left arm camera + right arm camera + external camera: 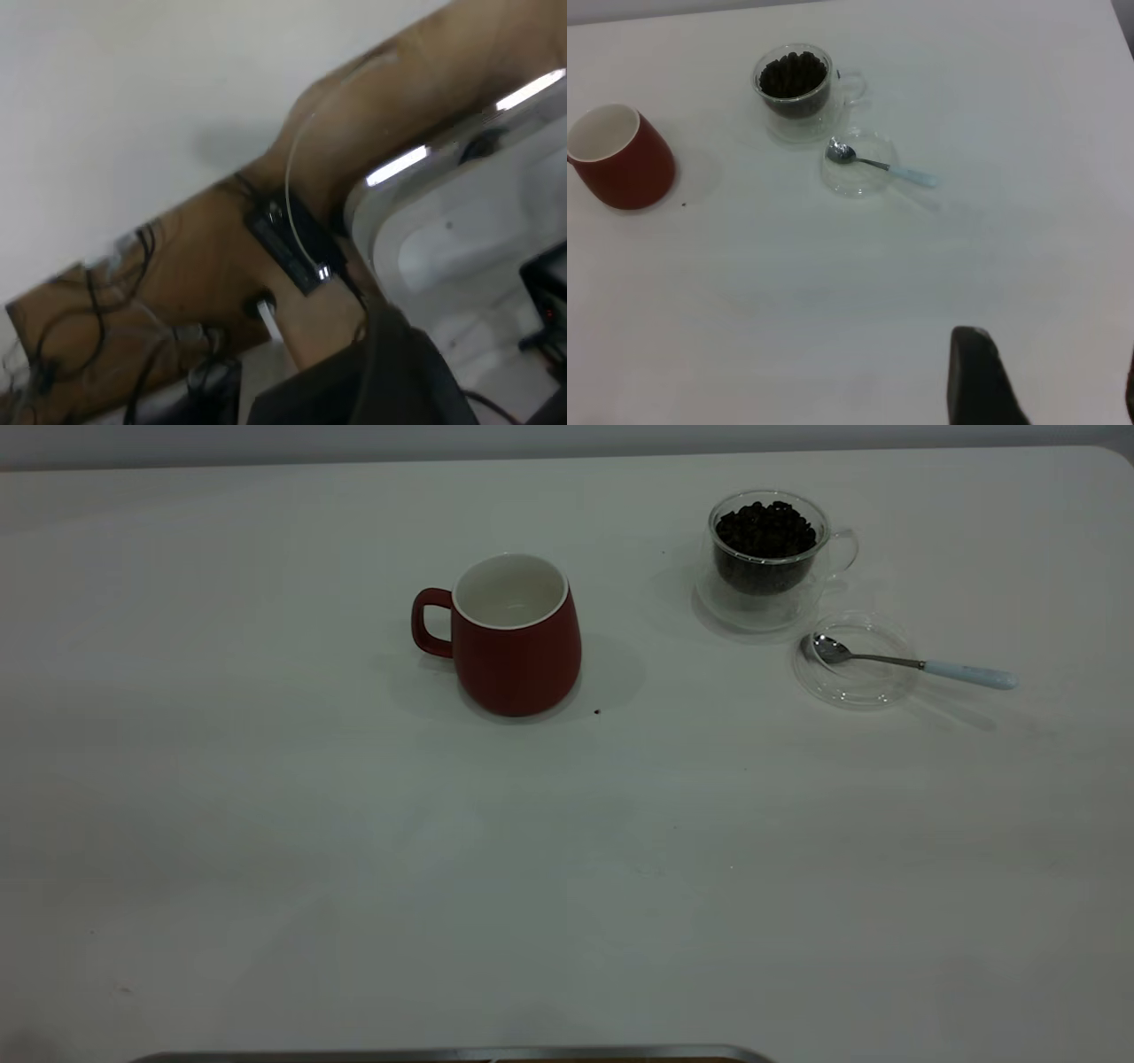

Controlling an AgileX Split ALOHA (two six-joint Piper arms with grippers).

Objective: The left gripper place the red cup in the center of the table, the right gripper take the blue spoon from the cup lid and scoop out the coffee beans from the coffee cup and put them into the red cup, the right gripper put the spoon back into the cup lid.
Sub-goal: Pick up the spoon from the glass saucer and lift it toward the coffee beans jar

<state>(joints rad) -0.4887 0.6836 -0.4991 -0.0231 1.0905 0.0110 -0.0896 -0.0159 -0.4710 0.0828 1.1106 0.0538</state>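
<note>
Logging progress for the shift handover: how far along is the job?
Done: the red cup stands near mid-table. Its white inside shows no beans. In hand: nothing; the right gripper hangs short of the blue spoon, which rests on the cup lid. Left: scooping coffee beans and returning the spoon.

Below my left wrist: brown board [204,266] with tangled black cables [62,345], black power strip [288,243], thin clear curved line [297,190]. Grey metal edge [452,1054] at near side in exterior view.
</note>
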